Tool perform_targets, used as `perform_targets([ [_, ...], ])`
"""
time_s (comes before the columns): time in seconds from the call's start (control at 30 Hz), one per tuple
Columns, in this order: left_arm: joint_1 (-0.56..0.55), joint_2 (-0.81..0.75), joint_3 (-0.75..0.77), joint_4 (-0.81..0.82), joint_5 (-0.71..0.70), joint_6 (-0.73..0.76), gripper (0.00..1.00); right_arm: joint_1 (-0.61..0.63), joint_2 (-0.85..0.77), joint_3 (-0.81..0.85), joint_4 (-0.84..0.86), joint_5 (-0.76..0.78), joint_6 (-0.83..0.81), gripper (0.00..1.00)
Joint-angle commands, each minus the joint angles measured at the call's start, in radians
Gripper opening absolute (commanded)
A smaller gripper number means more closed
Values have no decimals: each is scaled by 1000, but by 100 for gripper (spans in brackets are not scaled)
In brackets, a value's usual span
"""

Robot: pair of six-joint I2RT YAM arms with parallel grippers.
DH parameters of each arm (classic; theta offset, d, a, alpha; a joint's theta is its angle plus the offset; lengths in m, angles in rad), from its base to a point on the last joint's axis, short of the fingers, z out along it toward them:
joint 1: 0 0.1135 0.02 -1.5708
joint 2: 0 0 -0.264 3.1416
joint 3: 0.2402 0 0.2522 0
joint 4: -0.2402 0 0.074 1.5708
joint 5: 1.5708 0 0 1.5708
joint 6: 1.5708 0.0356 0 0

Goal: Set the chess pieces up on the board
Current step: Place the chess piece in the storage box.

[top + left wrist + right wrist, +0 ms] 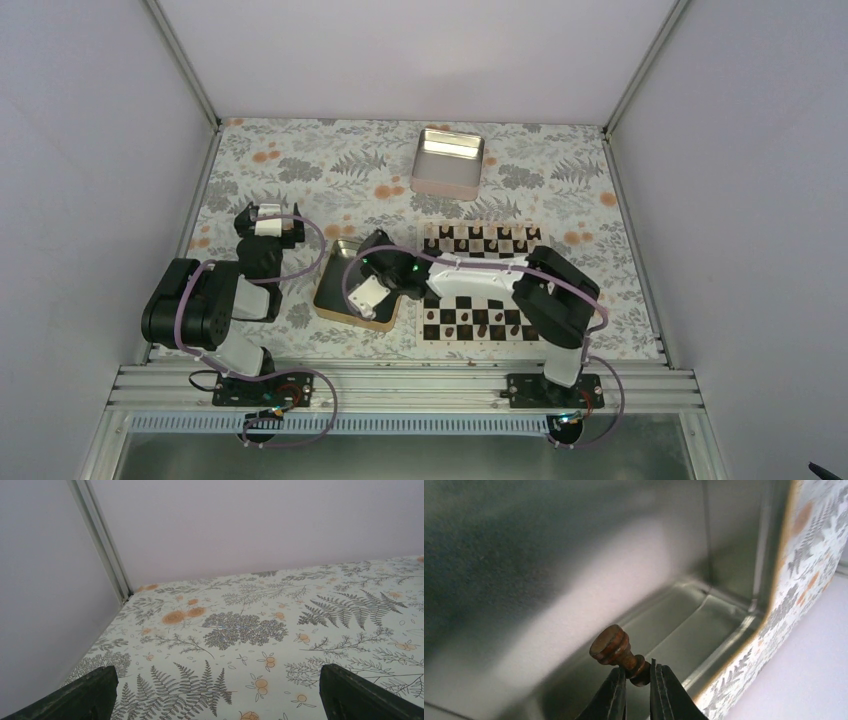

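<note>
Your small dark brown turned-wood chess piece (616,649) sits clamped between the right fingers (615,692), which are closed on its narrower end. Its round ridged base points toward 10 o'clock in the right wrist view. You are holding it inside the shallow gold-rimmed metal tray (704,610), low over the grey floor and near one corner. Whether it touches the floor you cannot tell.

From above, that tray lies just beside the flat square board (468,246) of black and white checks with a thin light wooden rim, at the board's 9 o'clock. Your right arm (555,290) stretches across the middle of the board from its 3 o'clock side to reach the tray. More dark chess pieces (480,326) stand on the squares along the board's 6 o'clock edge. A few further ones stand along its 12 o'clock edge, too small for you to tell their kind.

At the board's 12 o'clock, well apart from it, stands an open rectangular silver tin (447,180). Everything rests on the surface (300,165), which is covered with a fern-and-orange-flower print.

Your left arm (200,300) is folded at the tray's 9 o'clock, near the left wall (90,200). The left fingers (92,692) are spread wide apart, one at each lower corner of the left wrist view, hovering over the printed surface.
</note>
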Motion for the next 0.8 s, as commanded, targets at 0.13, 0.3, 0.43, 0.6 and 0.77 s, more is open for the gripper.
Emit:
perform_targets([
  [0.13,6,3,8,30,18,-9,100,21,73,-119,457,220,-23,4],
  [0.3,5,4,9,30,18,-9,100,24,129,-106,511,286,-36,4],
  [0.43,6,3,9,31,18,-9,100,23,127,-109,508,284,-43,15],
  [0.6,6,4,7,30,18,-9,100,21,68,-105,451,260,-8,39],
  [0.77,6,3,9,29,19,-9,100,-24,0,171,-21,91,302,47],
])
